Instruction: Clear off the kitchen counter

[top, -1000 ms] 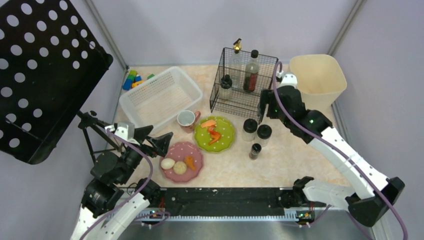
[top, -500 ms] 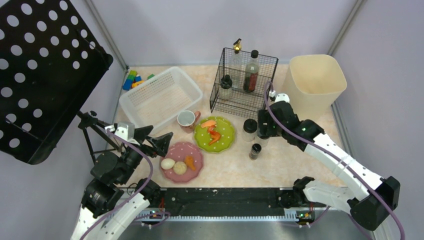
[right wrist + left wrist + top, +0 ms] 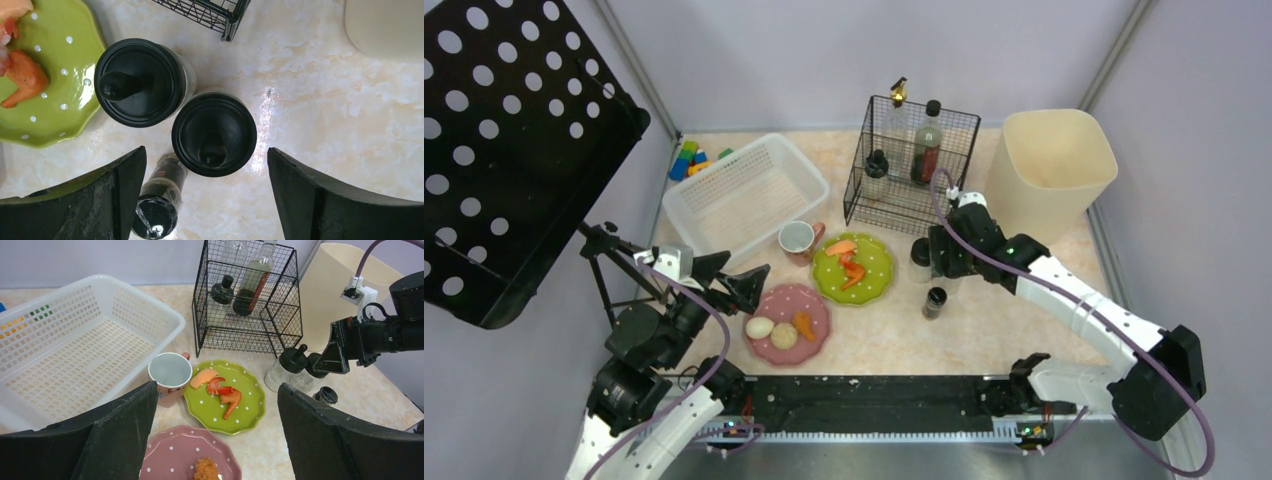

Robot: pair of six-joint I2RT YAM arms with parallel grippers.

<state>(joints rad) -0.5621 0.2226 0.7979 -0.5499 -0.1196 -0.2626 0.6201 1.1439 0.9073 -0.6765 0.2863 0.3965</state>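
Note:
The marbled kitchen counter (image 3: 1014,320) holds a green plate (image 3: 874,272) with orange food, a pink plate (image 3: 776,302) with an egg and fried pieces, a pink mug (image 3: 797,238), two black-lidded jars and a small dark bottle (image 3: 935,300). My right gripper (image 3: 944,266) is open and empty. It slants down over the right jar (image 3: 214,132), with the left jar (image 3: 135,82) just beyond and the bottle (image 3: 160,200) by its left finger. My left gripper (image 3: 736,275) is open and empty, hovering left of the pink plate (image 3: 170,455) and facing the mug (image 3: 170,371).
A black wire rack (image 3: 909,165) with bottles stands at the back. A beige bin (image 3: 1054,160) is at the back right and a white basket (image 3: 744,195) at the back left, with toy blocks (image 3: 692,158) behind it. A black perforated panel (image 3: 504,150) overhangs the left.
My right arm has come down from beside the rack and bin to above the two jars. My left arm has not moved.

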